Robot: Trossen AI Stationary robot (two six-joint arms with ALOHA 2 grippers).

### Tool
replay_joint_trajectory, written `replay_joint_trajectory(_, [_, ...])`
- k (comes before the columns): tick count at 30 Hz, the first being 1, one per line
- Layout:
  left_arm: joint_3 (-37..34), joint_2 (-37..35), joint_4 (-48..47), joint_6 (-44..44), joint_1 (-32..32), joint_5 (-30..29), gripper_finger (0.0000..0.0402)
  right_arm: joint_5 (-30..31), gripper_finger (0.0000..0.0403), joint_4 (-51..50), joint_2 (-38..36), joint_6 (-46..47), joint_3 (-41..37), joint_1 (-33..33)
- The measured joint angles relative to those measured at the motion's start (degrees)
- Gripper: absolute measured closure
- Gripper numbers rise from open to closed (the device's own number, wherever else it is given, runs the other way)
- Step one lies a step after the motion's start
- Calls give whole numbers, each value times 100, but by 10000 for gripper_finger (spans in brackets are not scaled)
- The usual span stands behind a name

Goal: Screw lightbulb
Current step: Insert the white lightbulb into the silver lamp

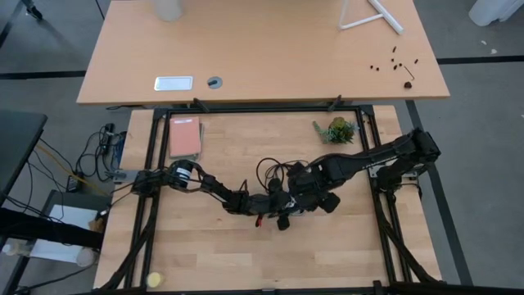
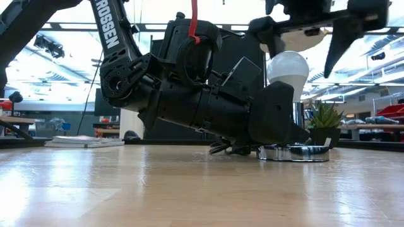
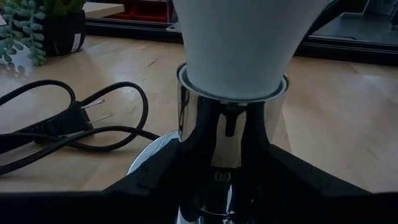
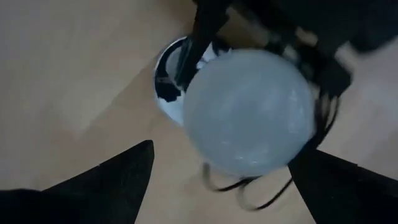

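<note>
The white lightbulb (image 2: 287, 69) stands upright with its narrow end down in the chrome tube of the socket (image 2: 297, 121). The socket's round silvery base (image 2: 294, 153) rests on the table. My left gripper (image 3: 227, 186) is shut on the chrome tube below the bulb (image 3: 239, 43). My right gripper (image 2: 306, 43) hangs over the bulb, open, with its fingers on either side of the bulb's round top (image 4: 249, 112), and I see no touch. In the high view both grippers (image 1: 295, 201) meet at the table's middle and hide the bulb. My left gripper pinches the socket's chrome tube (image 3: 225, 140) between its two fingers (image 3: 155, 186), just under the rim where the bulb sits. The fingers come in level, low over the table, and lie across the upright tube. The socket's base stays on the table.
The socket's black cord and plug (image 3: 74, 121) lie in loops on the table beside the socket. A small potted plant (image 1: 337, 129) stands at the far right and a pink book (image 1: 185, 137) at the far left. A yellow ball (image 1: 154, 279) lies at the near left corner.
</note>
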Motion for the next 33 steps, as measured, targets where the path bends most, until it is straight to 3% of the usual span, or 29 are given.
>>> replay_joint_trajectory(4, [0, 0, 27, -9, 4, 30, 206, -61, 34, 263, 17, -948, -39, -107])
replay_joint_trajectory(9, [-4, 0, 75, -12, 7, 32, 206, -401, 49, 637, 17, -1410, -39, -237])
replay_joint_trajectory(13, [-5, 0, 96, -16, 9, 28, 206, -707, 58, 761, 120, -1410, -40, -300])
replay_joint_trajectory(23, [-4, 0, 71, -38, 26, 17, 206, -624, 82, 966, 673, -1199, -6, -309])
replay_joint_trajectory(33, [0, 0, 19, -31, 33, 11, 206, -703, 154, 726, 846, -370, 13, -331])
